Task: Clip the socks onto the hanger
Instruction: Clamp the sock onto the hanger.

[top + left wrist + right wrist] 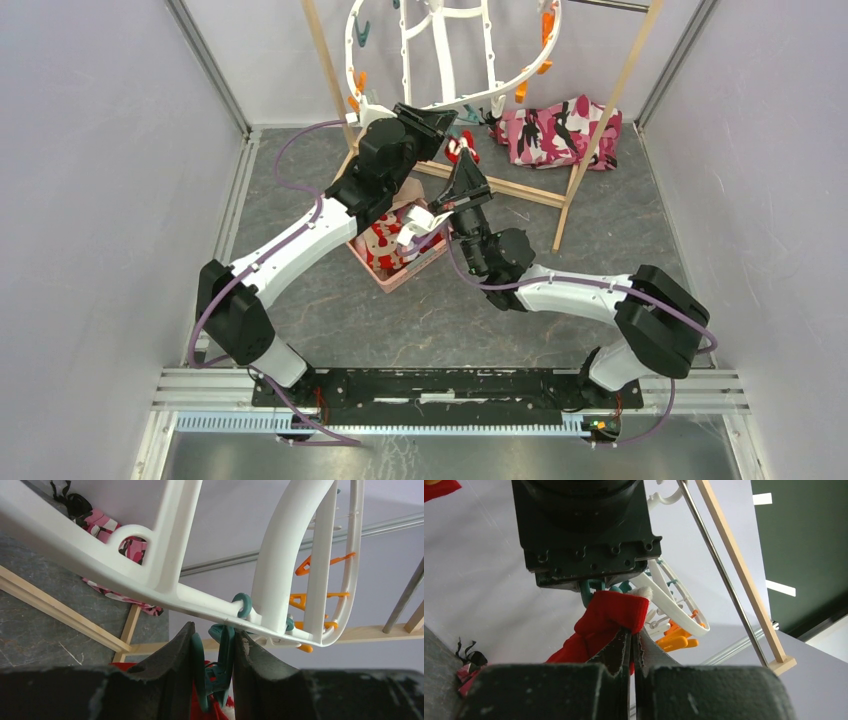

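Note:
The white oval hanger (440, 60) hangs from the wooden rack at the back. In the left wrist view my left gripper (214, 650) is shut on a teal peg (222, 662) under the hanger's rim (165, 575), squeezing its handles. A red sock (207, 707) shows just below that peg. My right gripper (631, 635) is shut on the red sock (611, 615) and holds its white-edged cuff up against the teal peg (589, 590), right under the left gripper's body. From above, the two grippers (440, 120) (465, 165) meet at the hanger's near rim, with the sock (460, 148) between them.
A pink basket (400, 265) with more red socks stands on the floor under the left arm. A pink, black and white cloth (560, 130) lies behind the wooden rack's base bar (520, 190). Orange pegs (676, 637) hang along the hanger's rim.

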You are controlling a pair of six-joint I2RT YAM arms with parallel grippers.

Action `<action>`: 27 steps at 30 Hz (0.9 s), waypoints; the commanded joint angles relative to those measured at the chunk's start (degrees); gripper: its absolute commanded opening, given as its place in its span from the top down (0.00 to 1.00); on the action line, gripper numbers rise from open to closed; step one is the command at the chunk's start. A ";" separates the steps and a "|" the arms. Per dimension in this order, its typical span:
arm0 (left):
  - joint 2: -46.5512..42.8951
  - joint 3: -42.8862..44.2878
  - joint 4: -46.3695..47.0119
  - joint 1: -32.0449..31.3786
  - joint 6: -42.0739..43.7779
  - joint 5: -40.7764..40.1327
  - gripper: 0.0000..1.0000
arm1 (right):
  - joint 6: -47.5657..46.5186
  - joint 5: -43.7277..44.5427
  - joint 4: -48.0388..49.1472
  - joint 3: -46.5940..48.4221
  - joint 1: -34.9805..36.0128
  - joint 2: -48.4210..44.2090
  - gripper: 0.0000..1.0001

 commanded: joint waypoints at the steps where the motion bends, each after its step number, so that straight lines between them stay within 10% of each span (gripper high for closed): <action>1: 1.74 -2.41 -9.15 -0.13 1.08 0.28 0.84 | 1.40 2.04 -0.04 -1.23 0.41 -2.53 1.00; 13: 1.55 -1.92 -9.95 -0.13 0.93 0.96 0.34 | 2.29 3.07 -0.28 -1.26 0.43 -1.66 1.00; 27: -2.06 -3.94 -8.20 -0.13 6.55 0.08 0.12 | 8.71 4.40 -8.10 0.38 0.43 -2.79 0.97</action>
